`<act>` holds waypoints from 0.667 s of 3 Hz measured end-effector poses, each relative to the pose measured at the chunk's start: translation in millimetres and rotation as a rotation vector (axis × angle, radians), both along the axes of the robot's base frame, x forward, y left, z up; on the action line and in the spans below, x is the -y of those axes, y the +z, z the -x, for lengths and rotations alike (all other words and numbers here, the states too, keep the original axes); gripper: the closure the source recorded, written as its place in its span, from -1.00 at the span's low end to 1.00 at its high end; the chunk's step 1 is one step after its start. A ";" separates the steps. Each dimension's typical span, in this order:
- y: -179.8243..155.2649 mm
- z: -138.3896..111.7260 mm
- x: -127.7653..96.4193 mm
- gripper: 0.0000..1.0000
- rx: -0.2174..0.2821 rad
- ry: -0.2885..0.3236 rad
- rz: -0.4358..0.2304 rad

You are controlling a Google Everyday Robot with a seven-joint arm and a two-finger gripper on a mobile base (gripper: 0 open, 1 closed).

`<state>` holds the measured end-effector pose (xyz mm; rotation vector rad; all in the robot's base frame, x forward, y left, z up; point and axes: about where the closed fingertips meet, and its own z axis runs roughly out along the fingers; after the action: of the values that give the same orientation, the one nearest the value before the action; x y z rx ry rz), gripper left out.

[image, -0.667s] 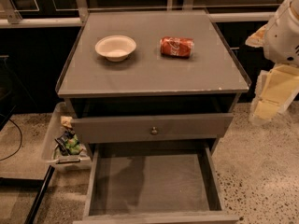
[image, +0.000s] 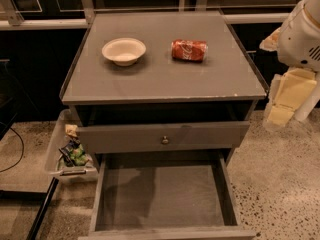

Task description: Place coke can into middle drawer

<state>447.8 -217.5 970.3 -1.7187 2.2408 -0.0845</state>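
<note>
The can (image: 189, 50) lies on its side on the table (image: 165, 81), right of the bowl (image: 124, 51) and well apart from it, just where it lay a moment ago. It is red with white script and silver ends. Below, the drawer (image: 162, 196) stands pulled out. My gripper (image: 289, 101) hangs beyond the table's right edge, barely shifted; it is open. I judge the reach for the can has not begun.
</note>
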 end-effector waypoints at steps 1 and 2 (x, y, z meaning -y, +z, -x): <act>-8.8 -21.8 -0.7 -1.00 0.006 0.018 -0.006; -22.2 -62.5 -3.2 -1.00 0.012 0.061 -0.018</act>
<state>510.3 -214.4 948.1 -1.7708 2.1727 -0.0605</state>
